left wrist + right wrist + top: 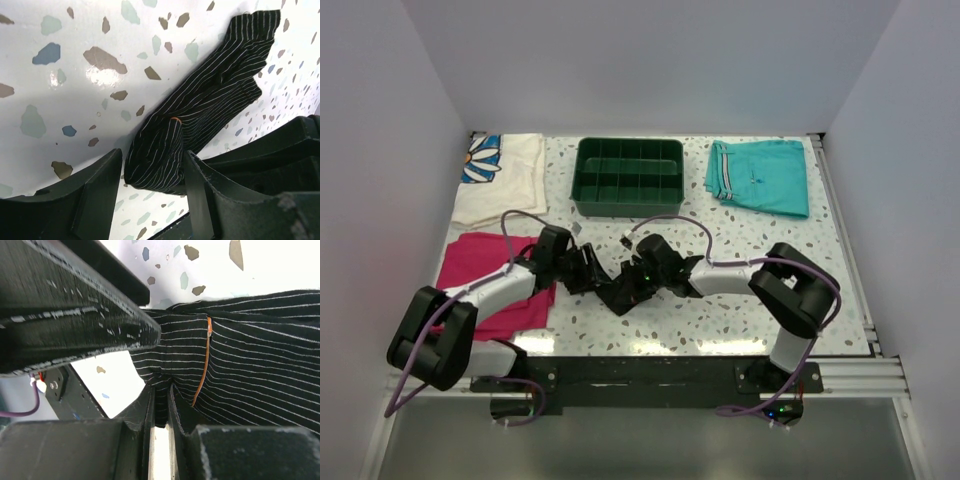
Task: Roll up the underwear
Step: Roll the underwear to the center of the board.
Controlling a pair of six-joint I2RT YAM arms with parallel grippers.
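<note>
Black striped underwear [200, 105] lies mid-worktop [75, 100] between my arms: my right jaws pinch the fabric beside an orange edge, likely to anchor it, while my left jaws stand open astride its bunched left end, probably ready to regrip and roll.

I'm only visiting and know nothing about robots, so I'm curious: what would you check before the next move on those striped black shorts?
1. Right gripper pinching the underwear: ok, closed on the fabric.
2. Left gripper open: ok, jaws apart, astride the bunched end.
3. Roll finished: not ok, the far end lies loose and unrolled.
4. Room on the table: ok, green tray and teal shorts lie well away.
5. Arms clear of each other: cannot tell, they crowd together in the top view.
</note>
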